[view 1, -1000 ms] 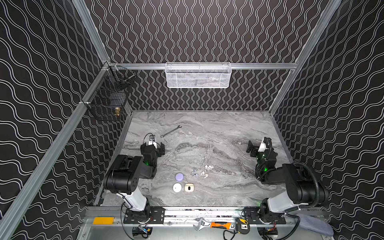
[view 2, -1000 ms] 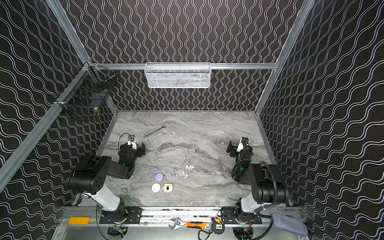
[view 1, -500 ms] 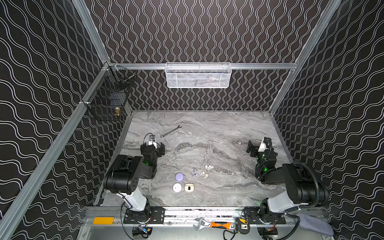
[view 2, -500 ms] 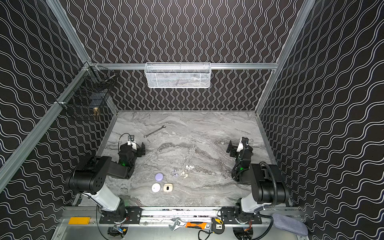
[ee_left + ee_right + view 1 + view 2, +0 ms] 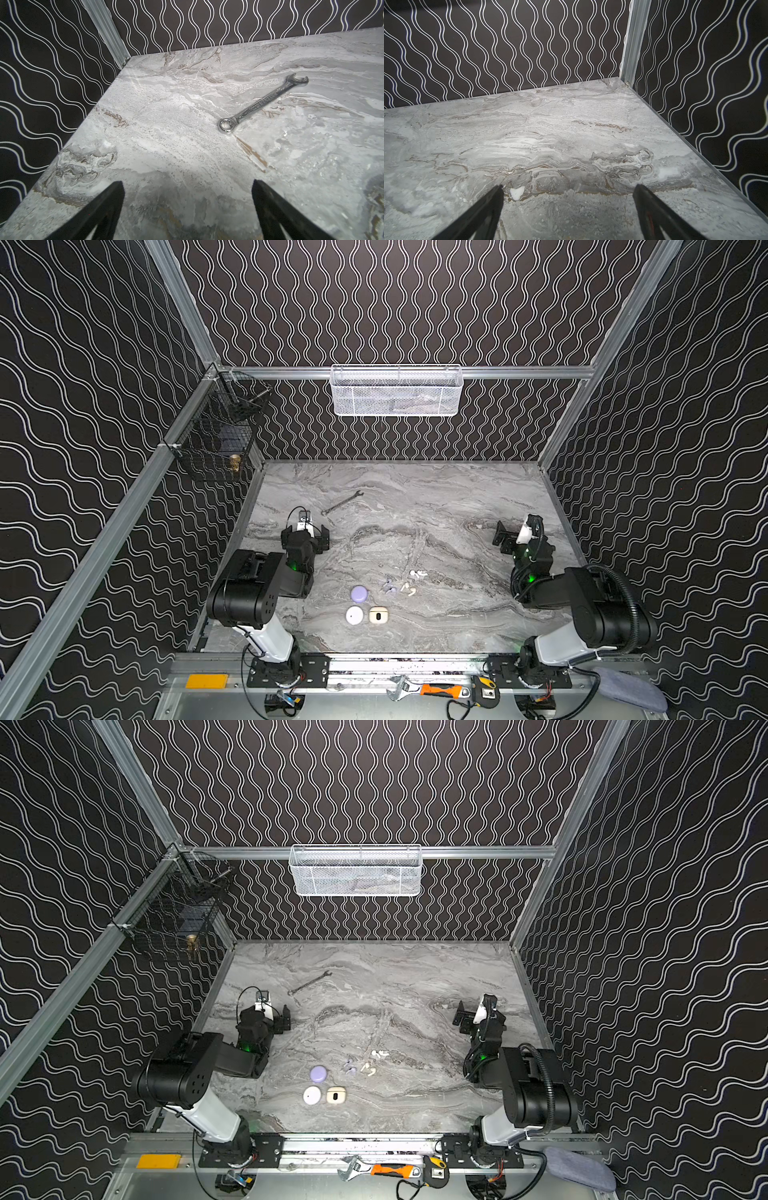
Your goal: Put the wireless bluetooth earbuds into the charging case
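Several tiny earbuds lie loose on the marble table: pale lilac ones point(image 5: 389, 585) point(image 5: 350, 1067) and white ones point(image 5: 407, 589) point(image 5: 418, 573) point(image 5: 379, 1053). Just in front of them sit three small charging cases: a lilac round one point(image 5: 359, 594) point(image 5: 318, 1073), a white round one point(image 5: 354, 615) point(image 5: 311, 1095) and a beige one point(image 5: 378, 615) point(image 5: 336, 1095) with a dark spot on top. My left gripper point(image 5: 306, 533) point(image 5: 187, 182) rests open at the left, well behind the cases. My right gripper point(image 5: 515, 534) point(image 5: 569, 187) rests open at the far right. Nothing is between either pair of fingers. Neither wrist view shows the earbuds or cases.
A steel wrench point(image 5: 341, 503) point(image 5: 264, 102) lies just beyond my left gripper. A white mesh basket point(image 5: 395, 391) hangs on the back wall, and a black wire basket point(image 5: 216, 435) on the left rail. Hand tools point(image 5: 428, 689) lie on the front frame.
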You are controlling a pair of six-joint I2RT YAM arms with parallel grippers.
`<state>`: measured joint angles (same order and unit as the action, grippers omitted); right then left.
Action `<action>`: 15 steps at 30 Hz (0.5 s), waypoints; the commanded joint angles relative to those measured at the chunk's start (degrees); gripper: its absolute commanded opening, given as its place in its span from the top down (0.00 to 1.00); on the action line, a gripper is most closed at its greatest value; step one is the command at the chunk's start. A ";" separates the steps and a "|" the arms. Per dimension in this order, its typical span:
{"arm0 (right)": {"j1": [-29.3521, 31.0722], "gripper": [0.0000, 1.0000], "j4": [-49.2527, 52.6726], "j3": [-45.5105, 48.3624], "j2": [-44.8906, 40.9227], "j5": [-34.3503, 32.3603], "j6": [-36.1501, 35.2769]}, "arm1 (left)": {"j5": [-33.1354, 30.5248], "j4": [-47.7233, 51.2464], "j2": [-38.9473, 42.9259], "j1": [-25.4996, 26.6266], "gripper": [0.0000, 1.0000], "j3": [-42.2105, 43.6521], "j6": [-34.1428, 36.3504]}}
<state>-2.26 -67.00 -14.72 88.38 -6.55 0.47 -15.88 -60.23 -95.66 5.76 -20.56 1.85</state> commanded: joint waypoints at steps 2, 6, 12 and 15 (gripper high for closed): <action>2.59 0.00 -0.71 0.75 -4.24 -6.02 -1.42 | -0.31 -2.00 0.49 0.11 0.01 0.70 1.08; 11.46 0.00 9.53 -0.19 -16.04 -18.25 -4.86 | -4.29 4.31 10.98 3.49 0.01 1.84 3.46; 17.83 0.00 35.31 -8.48 -32.53 -11.52 14.47 | 1.61 37.34 34.70 8.07 0.01 -6.54 -10.05; 17.70 0.00 42.77 -9.37 -39.71 -6.36 24.27 | 12.76 54.67 43.42 8.04 0.01 -12.96 -17.50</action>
<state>15.31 -39.31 -23.57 52.93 -18.31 11.16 -14.68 -27.49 -56.75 13.65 -29.91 -6.28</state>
